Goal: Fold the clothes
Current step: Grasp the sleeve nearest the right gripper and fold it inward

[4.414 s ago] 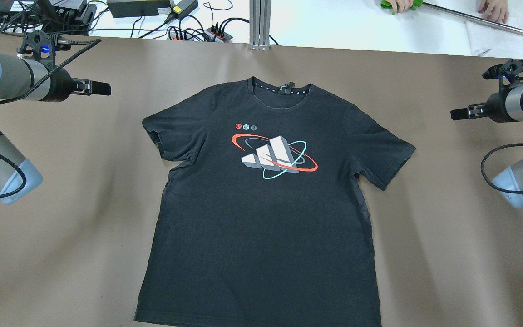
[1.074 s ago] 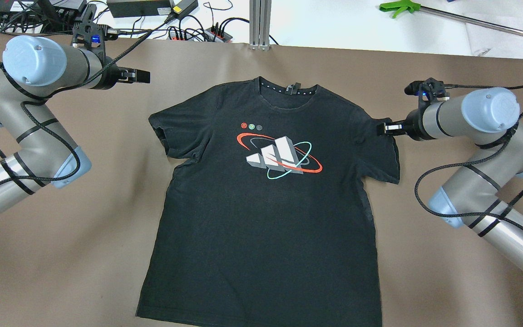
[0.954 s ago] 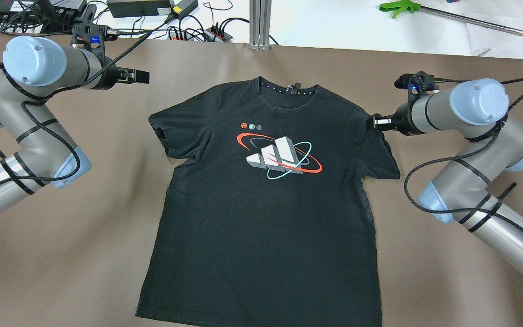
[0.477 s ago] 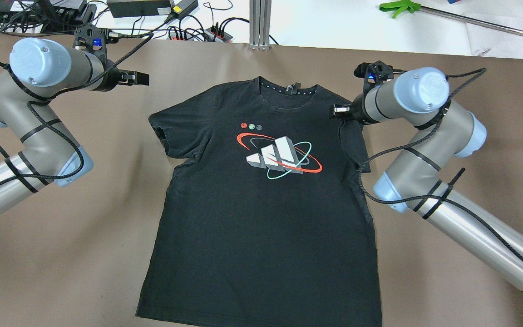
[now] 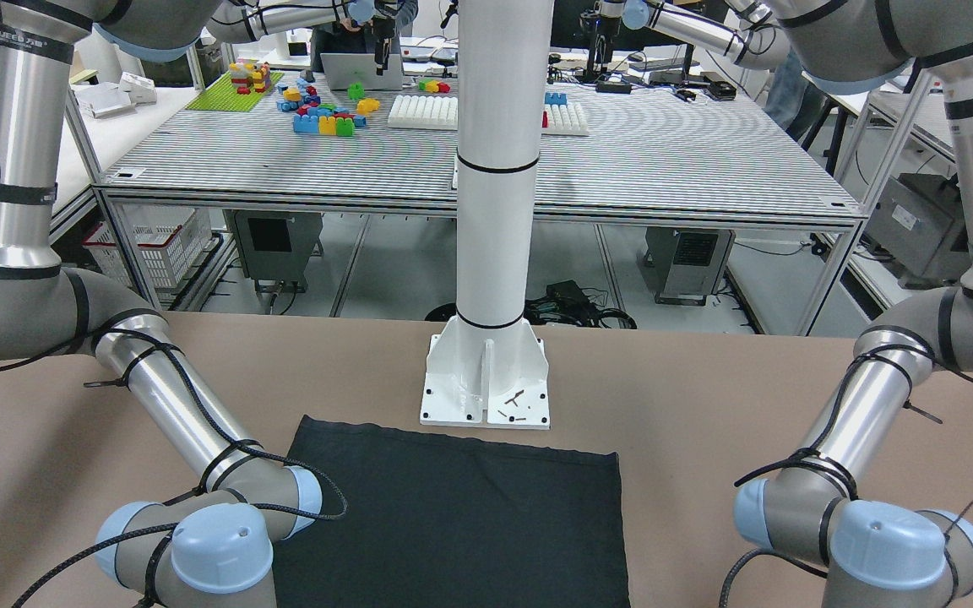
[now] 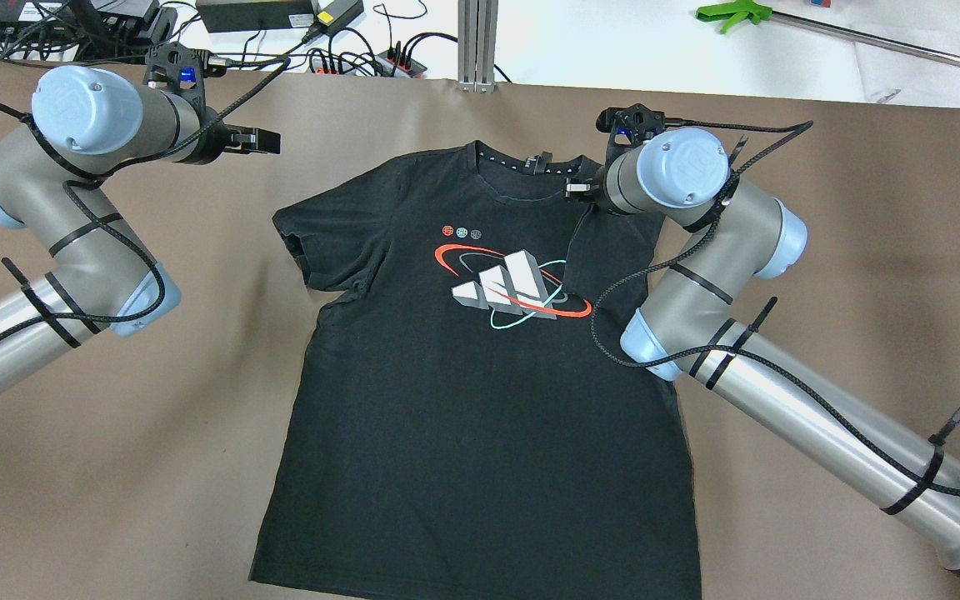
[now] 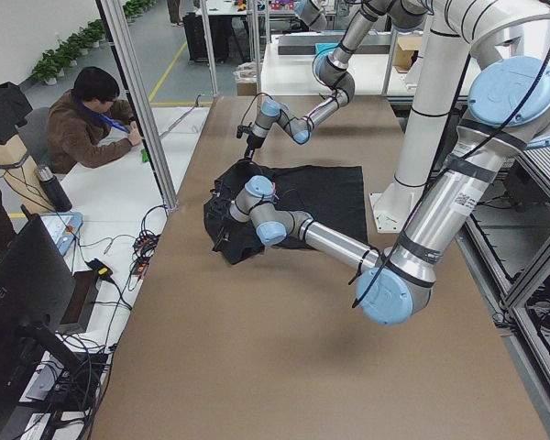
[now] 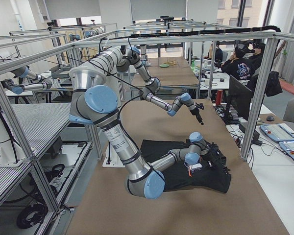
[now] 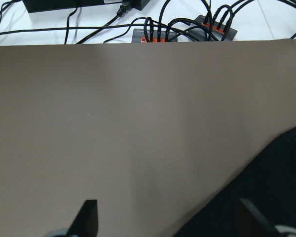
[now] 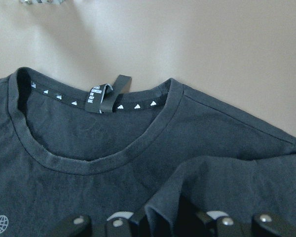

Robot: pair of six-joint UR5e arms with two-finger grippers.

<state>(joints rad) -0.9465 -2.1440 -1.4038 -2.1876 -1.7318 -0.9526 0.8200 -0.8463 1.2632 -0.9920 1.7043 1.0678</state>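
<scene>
The black printed T-shirt [image 6: 480, 417] lies flat at centre frame on the brown table [image 6: 863, 250]. Its right-hand sleeve [image 6: 613, 250] is now drawn inward over the chest, pinched by the right gripper [image 6: 573, 190] near the collar, so the first fold looks under way. At upper left the left gripper [image 6: 267, 143] hovers, fingers spread, with bare table on one flank and the shirt on the other.

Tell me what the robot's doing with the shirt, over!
Right gripper shut on sleeve, held in near the collar. Left gripper open, over bare table by the other shoulder. Black T-shirt flat, print up. Nothing seen in the way.
</scene>
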